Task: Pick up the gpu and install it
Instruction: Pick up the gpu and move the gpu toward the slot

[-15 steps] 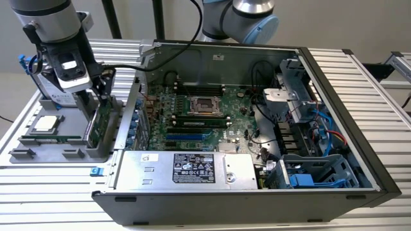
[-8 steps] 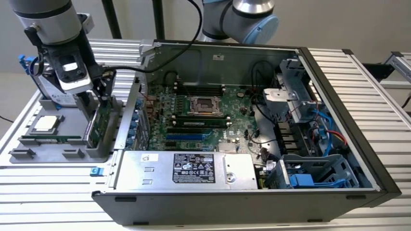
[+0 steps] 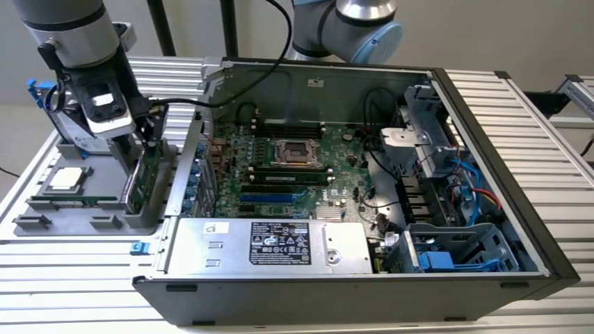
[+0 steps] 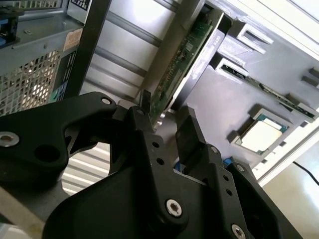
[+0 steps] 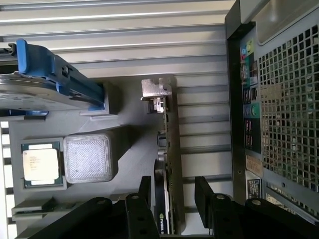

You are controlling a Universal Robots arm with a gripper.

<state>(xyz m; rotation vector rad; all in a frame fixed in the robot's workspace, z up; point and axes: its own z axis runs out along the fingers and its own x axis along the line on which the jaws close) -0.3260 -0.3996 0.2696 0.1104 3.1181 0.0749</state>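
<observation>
Over gray tray [image 5: 132, 154], jaws spread w/ upright gpu [image 5: 170, 144] between.

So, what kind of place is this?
Probably a robot test bench for computer assembly: an open computer case, a grey parts tray holding the gpu, and a robot arm above it.

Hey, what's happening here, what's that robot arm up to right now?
The arm's gripper is down over the gray parts tray beside the open computer case. Its open fingers straddle the gpu, which stands on edge in the tray. The card is not yet clamped or lifted.
</observation>
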